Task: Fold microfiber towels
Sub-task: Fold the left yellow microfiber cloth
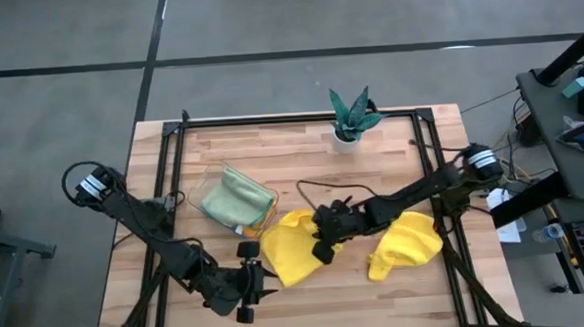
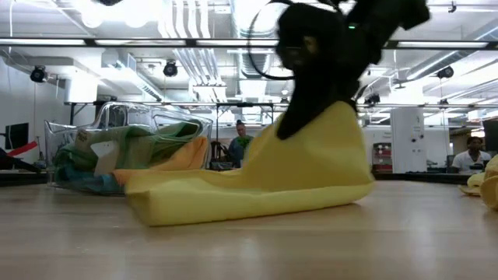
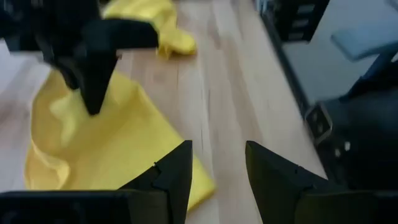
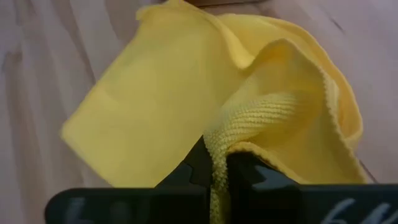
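Note:
A yellow microfiber towel lies near the table's middle front. Its right side is raised, and the rest rests on the wood. My right gripper is shut on that raised side. My left gripper hovers at the towel's near left, open, with nothing between its fingers. A second yellow towel lies crumpled on the table to the right. A pale green towel sits in the clear tray. My right gripper pinches the yellow towel's hemmed edge between its two fingers, where the cloth bunches into a fold. The fingers slant down from the table's right side. The held side stands up off the table, and the cloth drapes slack down to the part lying flat.
A small teal-leaved plant in a white pot stands at the far edge. The clear tray holds more cloths at the middle left. Black frame rails run along the table's left and right sides. Bare wood lies along the near edge.

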Tool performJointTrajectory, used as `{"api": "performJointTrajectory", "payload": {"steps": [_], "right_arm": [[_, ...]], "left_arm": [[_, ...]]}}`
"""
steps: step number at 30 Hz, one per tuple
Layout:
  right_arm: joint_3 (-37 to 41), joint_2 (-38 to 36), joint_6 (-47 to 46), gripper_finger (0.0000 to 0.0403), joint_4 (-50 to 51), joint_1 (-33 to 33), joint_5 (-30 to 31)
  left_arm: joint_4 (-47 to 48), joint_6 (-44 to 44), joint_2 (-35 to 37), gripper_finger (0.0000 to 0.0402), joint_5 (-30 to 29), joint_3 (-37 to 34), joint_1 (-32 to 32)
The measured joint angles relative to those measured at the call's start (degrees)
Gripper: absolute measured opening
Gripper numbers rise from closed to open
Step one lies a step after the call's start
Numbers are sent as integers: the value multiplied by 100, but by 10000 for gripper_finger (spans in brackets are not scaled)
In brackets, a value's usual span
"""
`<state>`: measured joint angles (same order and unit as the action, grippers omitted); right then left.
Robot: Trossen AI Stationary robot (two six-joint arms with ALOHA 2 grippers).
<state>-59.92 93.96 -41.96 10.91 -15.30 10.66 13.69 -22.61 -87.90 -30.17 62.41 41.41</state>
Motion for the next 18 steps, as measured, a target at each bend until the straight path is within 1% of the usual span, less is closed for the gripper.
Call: {"api": "performJointTrajectory", "payload": {"steps": [5,7,10,11,14,18], "right_arm": [[-867,663,439,12,463,4,-5],[-1203,882,582,12,810,6,-3],[-1629,1108,1066,12,1605,6,81],[-1761,1158,1188,12,1892,2,259],[-2095,1227,1276,12,2871,-7,1040],[-2421,1234,1138,12,3854,15,1809]], "left_arm": [[935,-1186,2,134,-12,-145,88],[1085,-1653,2,134,-22,-273,118],[1098,-2124,2,134,27,-553,161],[1087,-2261,2,134,34,-640,180],[1071,-2518,2,134,61,-877,188],[896,-2659,2,134,57,-1057,184]]}}
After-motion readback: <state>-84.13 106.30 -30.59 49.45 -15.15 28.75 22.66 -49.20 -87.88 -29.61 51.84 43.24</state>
